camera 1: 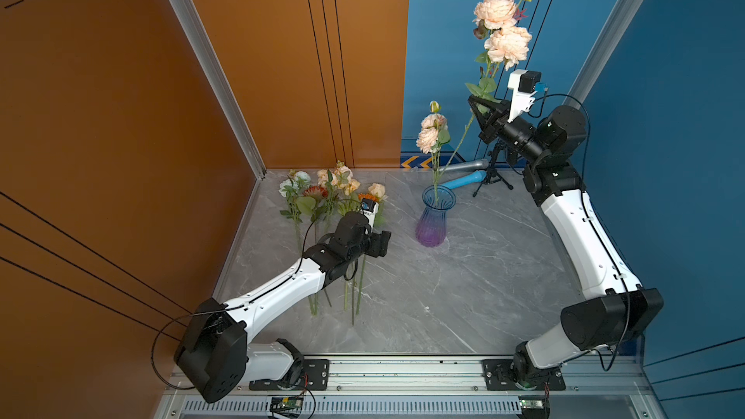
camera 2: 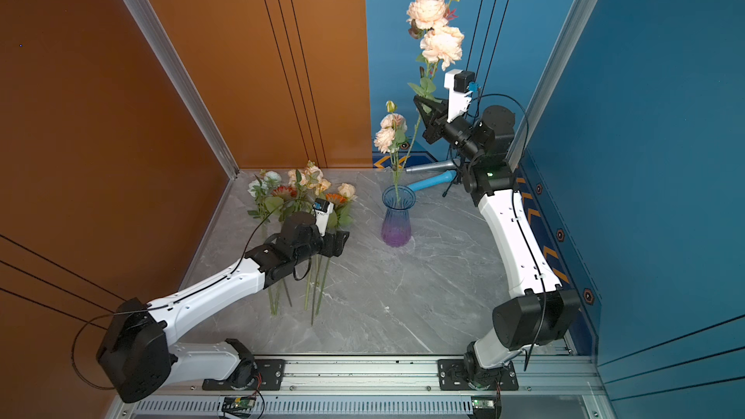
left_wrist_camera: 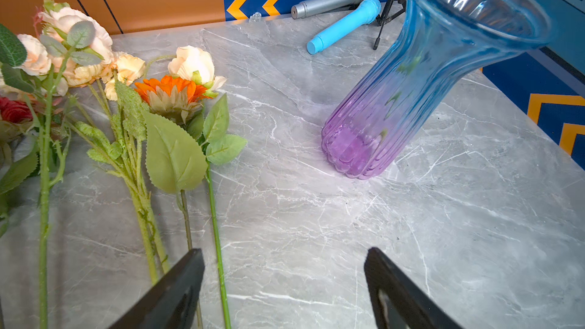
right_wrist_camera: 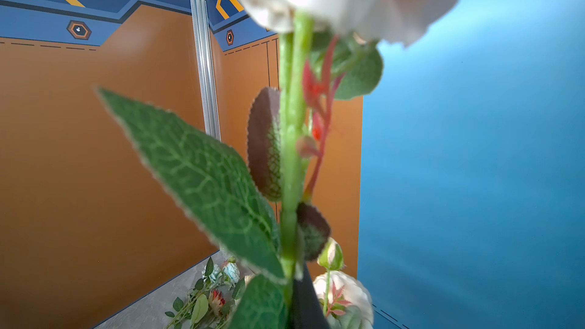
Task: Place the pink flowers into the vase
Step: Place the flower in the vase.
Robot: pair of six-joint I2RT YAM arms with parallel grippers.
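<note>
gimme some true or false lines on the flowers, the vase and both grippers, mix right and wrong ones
1. The right gripper is shut on a pink flower stem lifted off the table. True.
2. The vase is empty. False: another pink stem already stands in it.
3. The left gripper clamps the orange flower. False: it is open and holds nothing; the orange flower lies on the table.
4. The vase stands upright. True.
5. A blue microphone lies on the table near the back wall. True.
</note>
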